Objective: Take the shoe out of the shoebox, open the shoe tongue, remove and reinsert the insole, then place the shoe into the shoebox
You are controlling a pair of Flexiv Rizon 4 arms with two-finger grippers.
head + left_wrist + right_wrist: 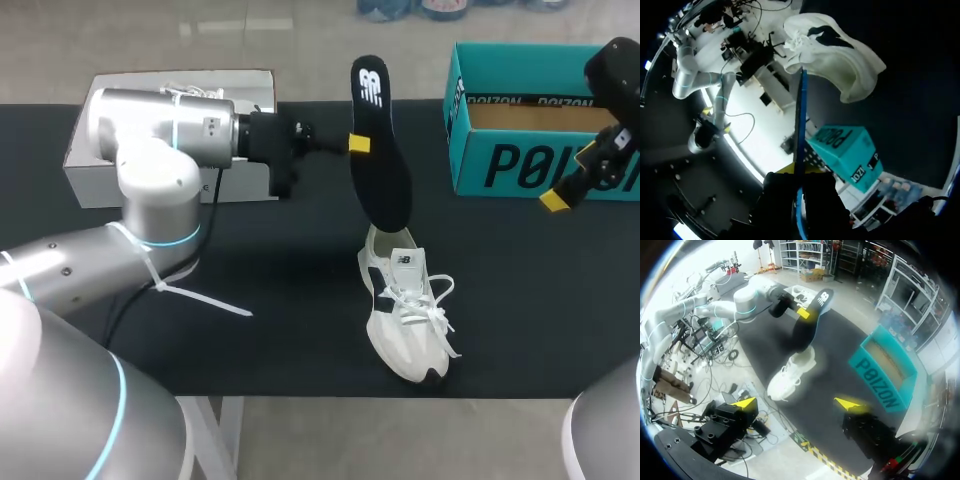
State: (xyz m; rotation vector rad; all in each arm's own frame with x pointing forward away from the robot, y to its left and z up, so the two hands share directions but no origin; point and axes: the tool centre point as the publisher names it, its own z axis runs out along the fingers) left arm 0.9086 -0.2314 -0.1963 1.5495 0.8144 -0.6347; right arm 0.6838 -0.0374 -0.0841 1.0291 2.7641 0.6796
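Working remotely, I am gripping the black insole (pixel 383 170) by its edge in my left gripper (pixel 358 143). The fingers are clamped on either face, and the insole is standing nearly upright with its lower end above the white shoe (pixel 405 315). The shoe is sitting on its sole on the black table (pixel 270 340), out of the teal shoebox (pixel 520 160), which is lying open at the right rear. My right gripper (pixel 797 403) is hanging near the shoebox with its fingers spread wide apart. A white box (pixel 100 180) is sitting behind my left arm.
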